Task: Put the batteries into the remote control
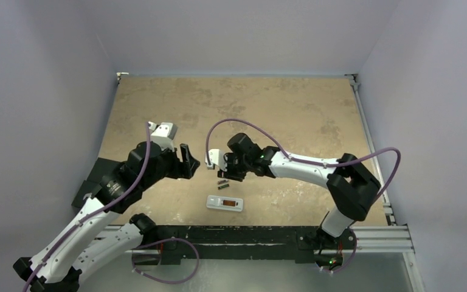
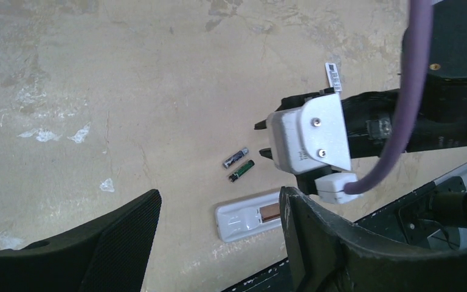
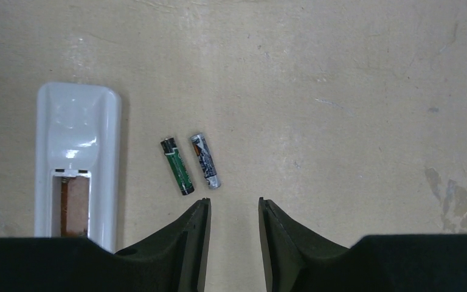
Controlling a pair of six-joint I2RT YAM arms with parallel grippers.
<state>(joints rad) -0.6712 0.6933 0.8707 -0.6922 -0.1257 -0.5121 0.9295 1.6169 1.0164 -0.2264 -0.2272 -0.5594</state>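
Note:
The white remote control [image 1: 225, 203] lies back side up near the table's front edge, its battery bay [image 3: 74, 207] uncovered and showing a brown floor. It also shows in the left wrist view [image 2: 246, 222] and the right wrist view [image 3: 78, 131]. The two batteries lie side by side just beyond it [image 1: 222, 182]: a green one [image 3: 177, 165] and a silver-black one [image 3: 205, 161], also in the left wrist view [image 2: 238, 164]. My right gripper [image 3: 233, 202] is open and empty, its tips just short of the batteries. My left gripper [image 2: 220, 193] is open and empty, to the left above the table.
The right arm's white wrist camera housing [image 2: 310, 137] and purple cable [image 2: 410, 91] hang close above the batteries. A black base plate [image 1: 231, 234] runs along the table's front edge. Grey walls enclose the tan table [image 1: 249, 109].

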